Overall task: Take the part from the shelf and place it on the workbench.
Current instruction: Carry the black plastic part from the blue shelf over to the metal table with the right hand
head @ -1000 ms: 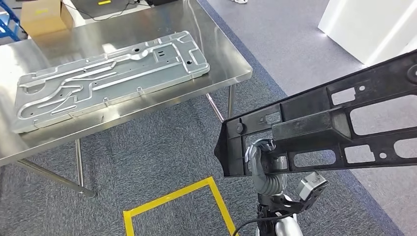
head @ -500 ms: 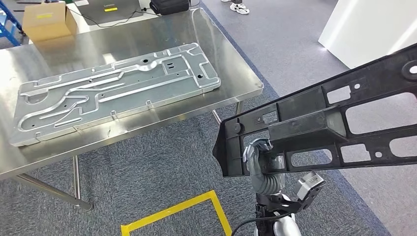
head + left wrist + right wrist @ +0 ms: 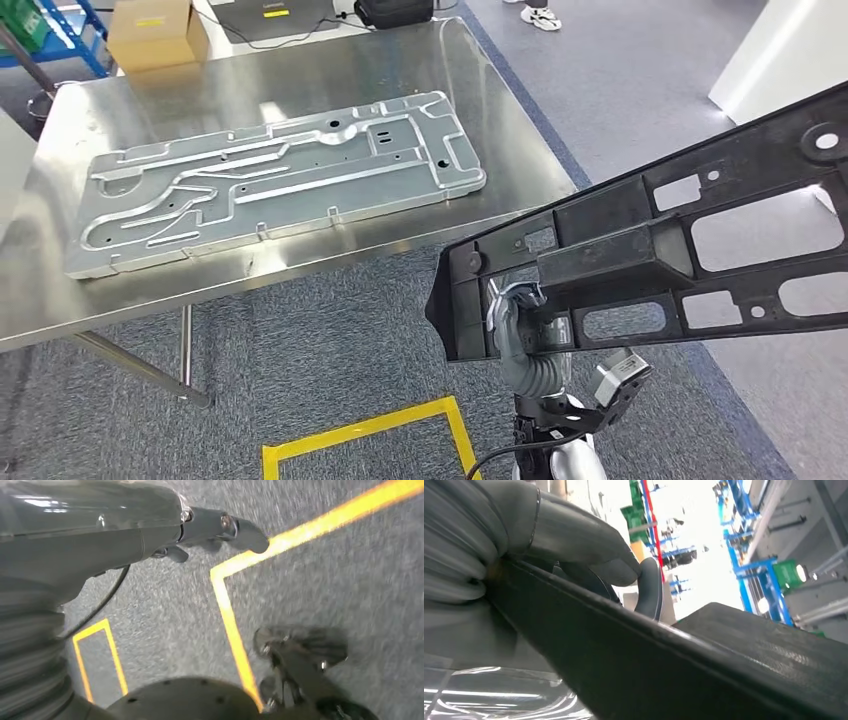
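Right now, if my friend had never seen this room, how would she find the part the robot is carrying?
Start at the shiny steel workbench with the big silver plate lying flat on it. Look right, past the table's edge, above the grey carpet: the long black part hangs there, gripped near its end by the right robot hand. Unlike the solid silver plate, it is black and full of cut-out holes.

text: none legible | labels: none legible | signs: none

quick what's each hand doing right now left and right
Left hand: holds nothing; whether open or closed cannot be told.
Right hand: grips the black part, carried above the floor.
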Available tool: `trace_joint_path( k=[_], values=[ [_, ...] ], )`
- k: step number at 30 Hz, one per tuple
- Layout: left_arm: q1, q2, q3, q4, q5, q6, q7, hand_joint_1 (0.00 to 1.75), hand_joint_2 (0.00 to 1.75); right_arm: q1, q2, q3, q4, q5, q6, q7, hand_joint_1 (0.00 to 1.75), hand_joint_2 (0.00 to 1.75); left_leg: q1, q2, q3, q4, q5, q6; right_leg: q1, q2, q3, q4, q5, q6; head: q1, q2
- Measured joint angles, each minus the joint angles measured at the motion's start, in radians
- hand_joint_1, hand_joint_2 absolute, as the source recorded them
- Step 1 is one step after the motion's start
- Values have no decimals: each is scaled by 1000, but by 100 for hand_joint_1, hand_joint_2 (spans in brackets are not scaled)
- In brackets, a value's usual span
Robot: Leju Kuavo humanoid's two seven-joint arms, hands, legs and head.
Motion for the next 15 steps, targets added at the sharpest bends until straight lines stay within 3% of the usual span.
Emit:
trace_joint_path(
  k=[1, 2, 3, 6, 8, 10, 11, 13, 15],
  values=[
    [-1, 0, 0, 0, 0, 0, 0, 0, 175, 1, 0, 0, 0, 2, 0, 0, 175, 175, 6, 7, -33, 54, -14, -7, -1, -12, 3, 0, -4, 1, 0, 0],
    [-1, 1, 0, 0, -1, 0, 0, 0, 175, 2, 0, 0, 0, 3, 0, 1, 175, 175, 12, 12, -51, 78, -10, -13, -2, -23, 7, 0, -8, 3, 0, 0],
    [0, 2, 0, 0, -2, 0, 0, 0, 175, 3, 0, 0, 0, 5, -1, 1, 175, 175, 18, 17, -49, 63, 13, -18, -5, -33, 13, 0, -13, 6, 0, 0],
    [3, 6, 0, 0, -3, 0, 0, 0, 175, 3, 0, 1, 0, 8, -1, 1, 175, 175, 22, 59, 35, -123, 116, -28, -11, -60, 36, 1, -32, 23, -1, 0],
    [0, 7, 0, 0, -4, 0, 1, 0, 175, 3, 0, 1, -1, 9, 0, 1, 175, 175, 14, 79, 64, -185, 127, -18, -6, -76, 45, 1, -41, 36, -2, 0],
    [-1, 7, 0, 0, -7, 0, 2, 0, 175, 2, 0, 1, -1, 10, 0, 2, 175, 175, 9, 65, 64, -187, 118, 2, -4, -91, 53, -3, -47, 48, -1, 0],
    [1, 7, 0, 0, -8, 0, 2, 0, 175, 2, 0, 2, -2, 11, 1, 2, 175, 175, 10, 55, 66, -189, 117, 9, -6, -85, 57, 1, -53, 54, -1, 0],
    [2, 7, 0, 0, -10, -1, 9, 0, 175, 2, 0, 2, -4, 10, 3, 2, 175, 175, 12, 36, 73, -195, 116, 25, -10, -46, 35, 56, -89, 58, 0, 0],
    [0, 7, 0, 0, -11, -1, 19, 0, 175, 7, 0, 2, -3, 6, 6, 1, 175, 175, 10, 17, 75, -195, 113, 36, -5, -8, -40, 188, -146, 52, 1, 0]
  ],
)
